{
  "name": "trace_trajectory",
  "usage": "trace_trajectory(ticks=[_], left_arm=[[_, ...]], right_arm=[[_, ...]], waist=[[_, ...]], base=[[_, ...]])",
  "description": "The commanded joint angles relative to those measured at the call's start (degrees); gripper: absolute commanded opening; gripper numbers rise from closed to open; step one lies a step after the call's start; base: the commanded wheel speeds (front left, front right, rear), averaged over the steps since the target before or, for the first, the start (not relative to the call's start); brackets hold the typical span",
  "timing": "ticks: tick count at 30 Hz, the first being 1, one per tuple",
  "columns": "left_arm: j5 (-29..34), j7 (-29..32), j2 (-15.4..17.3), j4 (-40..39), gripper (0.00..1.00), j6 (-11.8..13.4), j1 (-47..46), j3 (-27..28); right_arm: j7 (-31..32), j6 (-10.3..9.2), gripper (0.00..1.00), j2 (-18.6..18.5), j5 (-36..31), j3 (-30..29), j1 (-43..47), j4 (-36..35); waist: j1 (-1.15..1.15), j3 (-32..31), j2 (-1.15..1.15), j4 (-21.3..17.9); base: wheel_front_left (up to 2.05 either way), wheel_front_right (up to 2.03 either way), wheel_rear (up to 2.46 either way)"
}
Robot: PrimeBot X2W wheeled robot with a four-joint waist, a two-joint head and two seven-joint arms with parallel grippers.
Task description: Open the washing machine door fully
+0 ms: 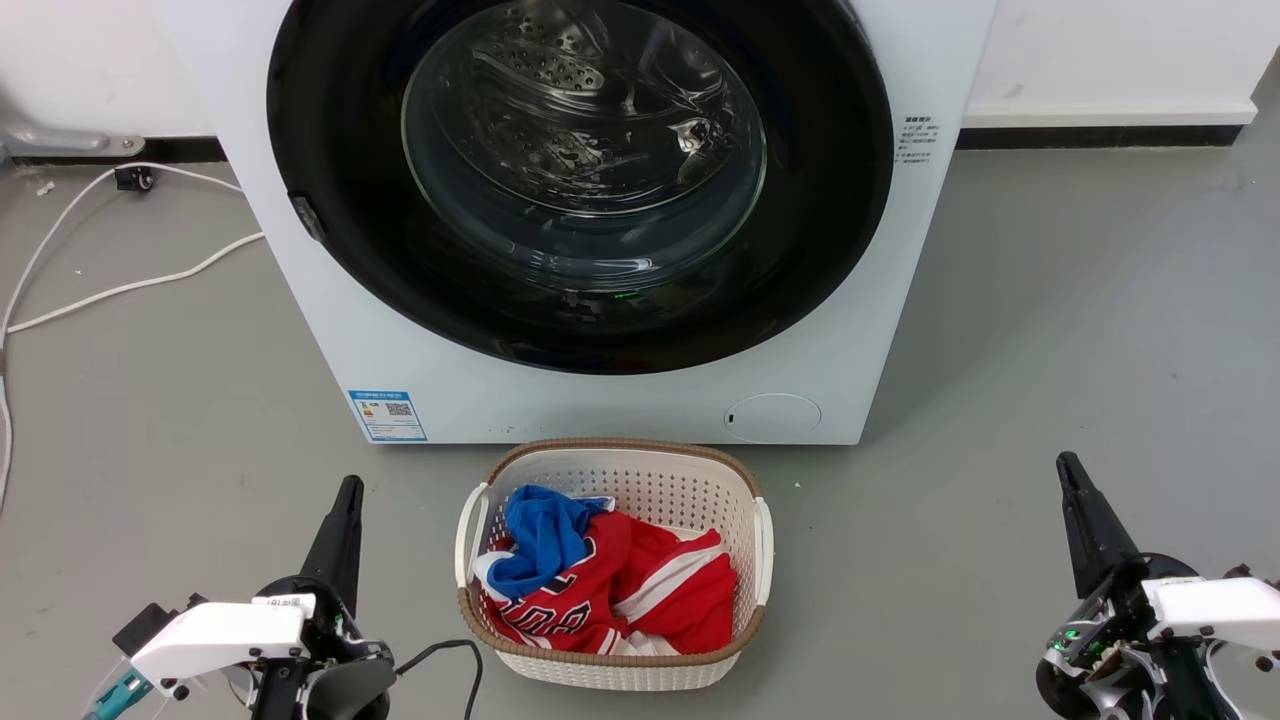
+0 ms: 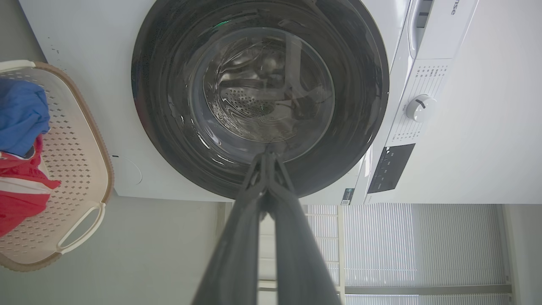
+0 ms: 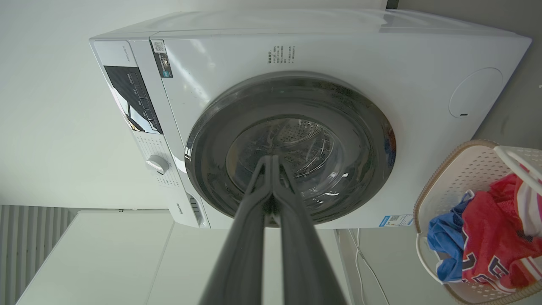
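Cables (image 1: 100, 290) in white trail across the grey floor (image 1: 1050, 330) at the far left, beside the washing machine (image 1: 300, 330). Low on the left, the left gripper (image 1: 350, 487) hangs above the floor, well apart from the machine and pointing up toward it. Its two dark fingers (image 2: 237, 237) lie pressed together, tips meeting, with nothing between them.

A blue label (image 1: 388, 415) sits at the machine's lower left corner. The washing machine door (image 1: 830, 200) fills most of the white front. This glossy black round door is shut flush against the machine, and the perforated steel drum shows through its bulging glass centre.

On the floor just before the machine stands a white laundry basket (image 1: 640, 470) with a brown rim. It holds a blue cloth (image 1: 545, 530) lying on a red jersey (image 1: 670, 590) with white trim. A round cover (image 1: 772, 417) marks the machine's lower right corner.

At the lower right, the right gripper (image 1: 1066, 462) also hangs clear of the machine and the basket. Its fingers (image 3: 296, 254) are closed against each other and empty, pointing at the door's glass in the right wrist view.
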Motion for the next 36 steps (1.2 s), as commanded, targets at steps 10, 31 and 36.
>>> trace_trajectory(ticks=[10,31,36], left_arm=[[0.06,0.16,-0.15,0.00,0.00,-0.13,-0.37,0.15],[1.80,-1.93,-0.12,0.57,1.00,0.02,1.94,-0.59],[7.03,-3.34,-0.12,-0.53,1.00,0.33,2.00,-0.25]], right_arm=[[0.40,0.00,0.00,0.28,-0.36,-0.27,-0.78,0.08],[-1.41,-0.01,1.00,0.69,-3.00,-0.31,2.30,0.98],[-2.75,0.00,1.00,0.72,-8.28,-1.07,2.64,-0.07]], waist=[[0.00,0.00,0.00,0.00],[0.00,0.03,0.00,0.01],[0.00,0.05,0.00,0.03]], base=[[0.00,0.00,0.00],[0.00,0.00,0.00],[0.00,0.00,0.00]])
